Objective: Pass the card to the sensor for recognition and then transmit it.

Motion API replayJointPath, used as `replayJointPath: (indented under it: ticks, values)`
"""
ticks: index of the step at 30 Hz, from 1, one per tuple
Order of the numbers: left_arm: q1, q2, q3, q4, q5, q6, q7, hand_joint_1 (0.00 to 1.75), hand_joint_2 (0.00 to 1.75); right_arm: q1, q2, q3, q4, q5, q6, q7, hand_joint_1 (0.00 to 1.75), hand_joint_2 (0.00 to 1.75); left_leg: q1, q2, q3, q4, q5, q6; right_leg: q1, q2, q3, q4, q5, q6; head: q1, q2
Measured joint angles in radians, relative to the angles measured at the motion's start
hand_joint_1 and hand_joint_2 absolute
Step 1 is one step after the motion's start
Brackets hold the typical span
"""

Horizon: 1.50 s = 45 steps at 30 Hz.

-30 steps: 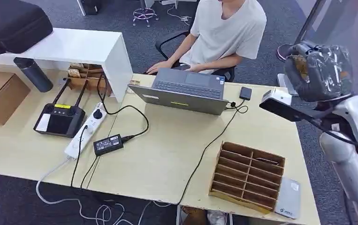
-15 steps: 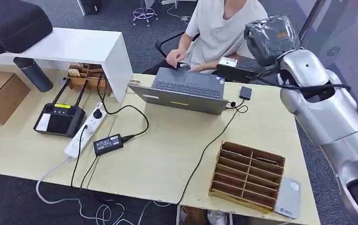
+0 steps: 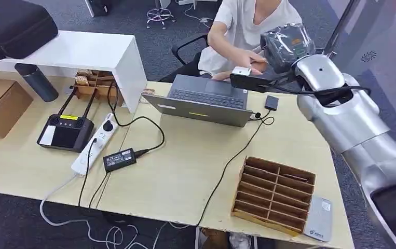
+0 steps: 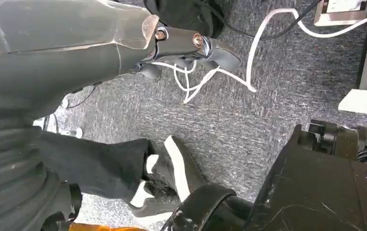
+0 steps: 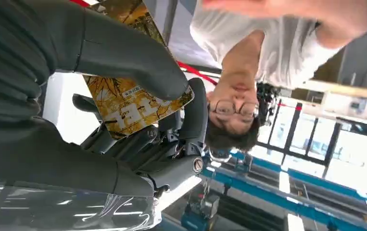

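One card (image 5: 132, 103) pinched in right robot hand (image 5: 138, 120)

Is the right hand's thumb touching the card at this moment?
Touching. In the right wrist view the thick grey thumb of the right hand presses across the card, pinning it against the darker fingers.

1. Head view was evenly and brightly lit; shadows under the pale wooden table (image 3: 185, 171) were soft.
2. The silver right arm (image 3: 341, 119) carried mild highlights.
3. Right wrist view was strongly backlit by bright windows (image 5: 359, 144), which were blown out.
4. Left wrist view was dimmer; the grey carpet floor (image 4: 248, 125) appeared grainy.
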Motion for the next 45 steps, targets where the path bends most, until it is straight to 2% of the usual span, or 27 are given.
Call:
replayJointPath:
  ticks: [5, 11, 12, 17, 23, 42, 45]
  values:
    - [-0.008, -0.008, 0.000, 0.000, -0.043, -0.003, 0.008, 0.00, 1.75, 0.001, 0.057, 0.026, 0.051, 0.005, 0.004, 0.006, 1.75, 1.75, 0.000, 0.000, 0.000, 0.000, 0.000, -0.001, 0.000, -0.001, -0.001, 0.001, 0.000, 0.000, 0.000, 0.000]
    - [-0.009, -0.012, 0.000, 0.000, -0.092, -0.006, 0.008, 0.00, 1.75, 0.004, 0.084, 0.047, 0.081, 0.005, 0.007, 0.007, 1.75, 1.75, 0.000, 0.000, -0.001, 0.000, 0.000, -0.001, 0.000, -0.001, -0.001, 0.000, 0.000, 0.000, 0.000, 0.000]
    - [-0.009, -0.013, 0.000, 0.000, -0.092, -0.009, 0.008, 0.00, 1.75, 0.005, 0.086, 0.048, 0.085, 0.003, 0.007, 0.007, 0.00, 1.75, 0.000, 0.000, -0.001, 0.000, 0.000, -0.001, 0.000, 0.000, -0.001, 0.000, 0.000, 0.000, 0.000, 0.000]
    - [-0.008, -0.012, 0.001, 0.000, -0.092, -0.049, 0.004, 0.00, 1.75, 0.005, 0.096, 0.050, 0.100, -0.010, 0.010, 0.003, 0.00, 1.75, 0.000, 0.000, -0.001, 0.000, 0.000, -0.001, 0.000, -0.001, -0.001, 0.000, 0.000, 0.000, 0.000, 0.000]
    - [-0.006, -0.014, 0.015, 0.000, -0.143, -0.025, -0.006, 0.00, 1.75, 0.008, 0.098, 0.050, 0.109, -0.015, 0.008, 0.004, 0.00, 1.75, 0.000, 0.000, -0.001, 0.000, 0.000, -0.001, 0.000, -0.001, -0.001, 0.000, 0.000, 0.000, 0.000, 0.000]
    - [-0.003, -0.017, 0.032, 0.000, -0.143, -0.020, 0.000, 0.00, 1.75, 0.017, 0.098, 0.050, 0.113, -0.026, 0.003, 0.010, 0.00, 1.75, 0.000, 0.000, -0.001, 0.000, 0.000, -0.001, 0.000, 0.000, -0.002, 0.000, 0.000, 0.000, 0.000, 0.000]
    - [0.000, -0.017, 0.037, 0.000, -0.143, -0.018, 0.000, 0.00, 1.75, 0.022, 0.084, 0.048, 0.115, -0.028, -0.006, 0.011, 0.00, 1.75, 0.000, 0.000, -0.001, 0.000, 0.000, -0.001, 0.000, -0.001, -0.002, 0.000, 0.000, 0.000, 0.000, 0.000]
